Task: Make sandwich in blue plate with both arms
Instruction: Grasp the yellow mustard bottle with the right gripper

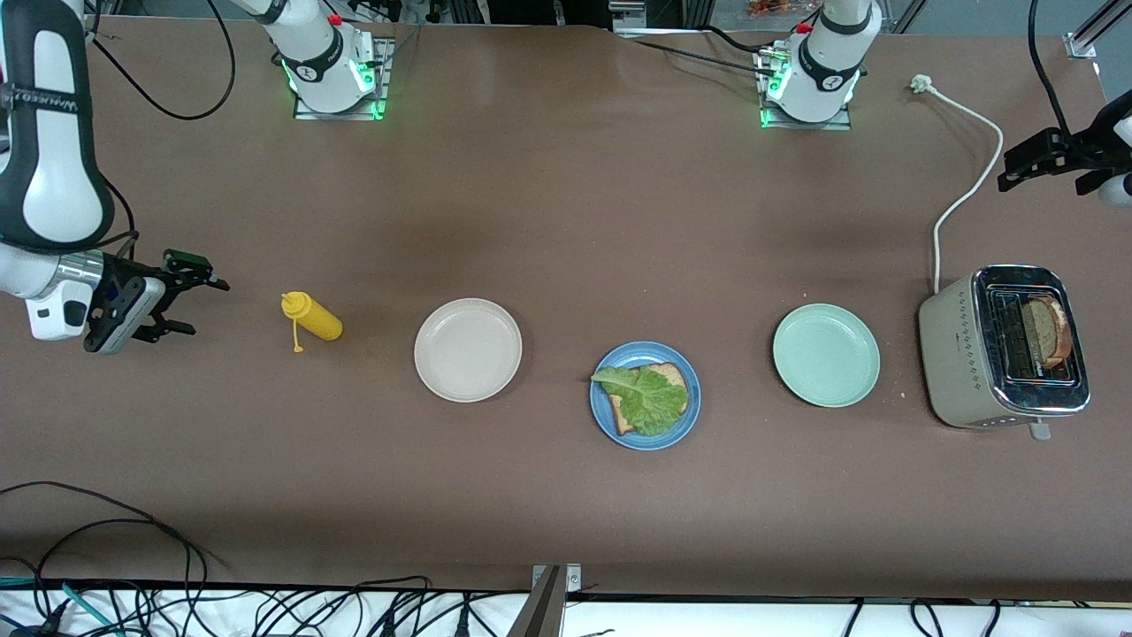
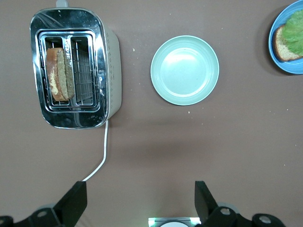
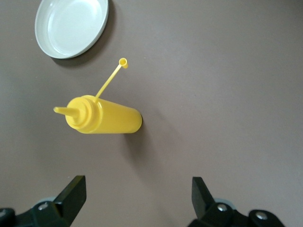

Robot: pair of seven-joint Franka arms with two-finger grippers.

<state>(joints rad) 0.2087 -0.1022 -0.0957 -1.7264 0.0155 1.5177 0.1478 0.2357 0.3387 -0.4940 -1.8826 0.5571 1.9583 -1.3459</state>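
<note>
A wide brown table [image 1: 566, 221] is carrying the whole scene, with loose black cables [image 1: 97, 540] trailing along its edge nearest the front camera and two arm bases glowing green along the farthest edge. Three plates are sitting in a row: a beige plate [image 1: 468, 349] toward the right arm's end, the blue plate [image 1: 645, 395] in the middle and slightly nearer the camera, and a mint-green plate [image 1: 826, 355] toward the left arm's end. On the blue plate, one bread slice [image 1: 665, 376] is lying under a lettuce leaf [image 1: 646, 398]. One yellow squeeze bottle [image 1: 311, 317] is lying on its side beside the beige plate. One chrome toaster [image 1: 1004, 347], its white cord [image 1: 964, 186] running across the table, is standing at the left arm's end, holding a second bread slice [image 1: 1048, 332] in one slot. The right tool [image 1: 181, 305] is hanging released and empty over the table near the bottle; the left tool [image 1: 1030, 164] is hanging released and empty above the cord. The left wrist view is showing the toaster's two slots [image 2: 68, 71] from directly above; the right wrist view is showing the bottle's tethered cap [image 3: 123, 62].
</note>
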